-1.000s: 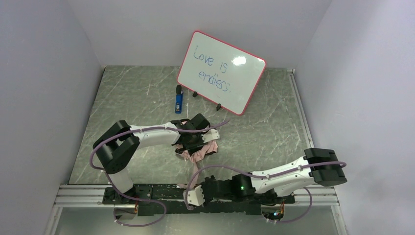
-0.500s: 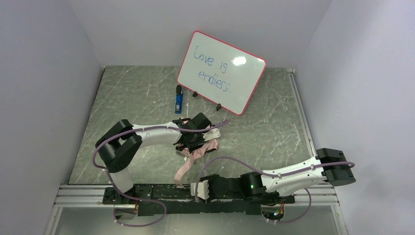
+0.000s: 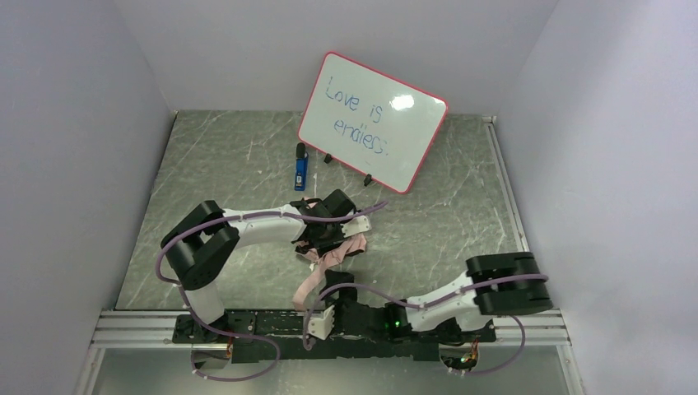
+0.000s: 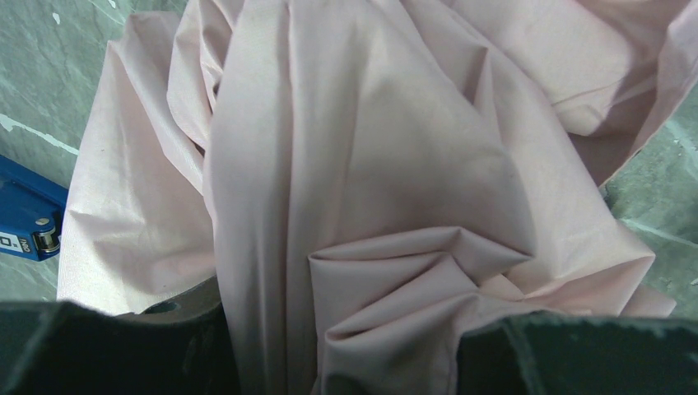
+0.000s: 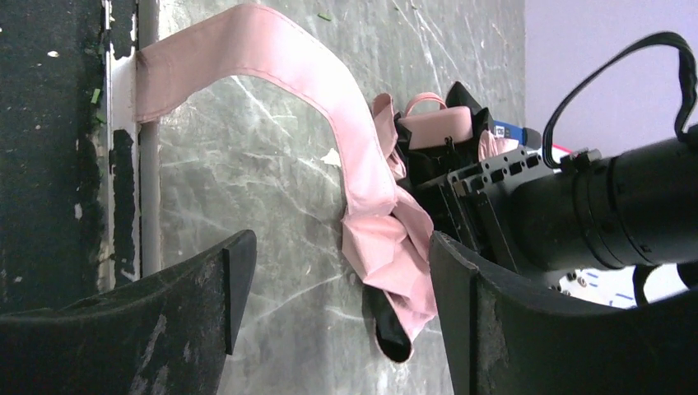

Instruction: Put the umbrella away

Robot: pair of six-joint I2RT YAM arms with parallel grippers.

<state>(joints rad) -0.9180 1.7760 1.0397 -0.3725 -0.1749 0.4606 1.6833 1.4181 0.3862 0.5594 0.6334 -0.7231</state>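
Observation:
The umbrella is a crumpled pale pink bundle in the middle of the table. Its pink fabric fills the left wrist view. My left gripper is shut on that fabric, which bunches between the dark fingers. A long pink strap runs from the bundle toward the front rail. In the right wrist view the strap lies loose on the table, ending on the rail. My right gripper stands open near the front edge, nothing between its fingers. The bundle and its pink handle lie beyond them.
A red-framed whiteboard with blue writing leans at the back. A blue stapler lies in front of it. An aluminium rail runs along the table's near edge, and grey walls close in on three sides.
My right gripper opened and let go of the pink strap, which dropped onto the table. The right arm then shifted left along the front edge. The left arm held still.

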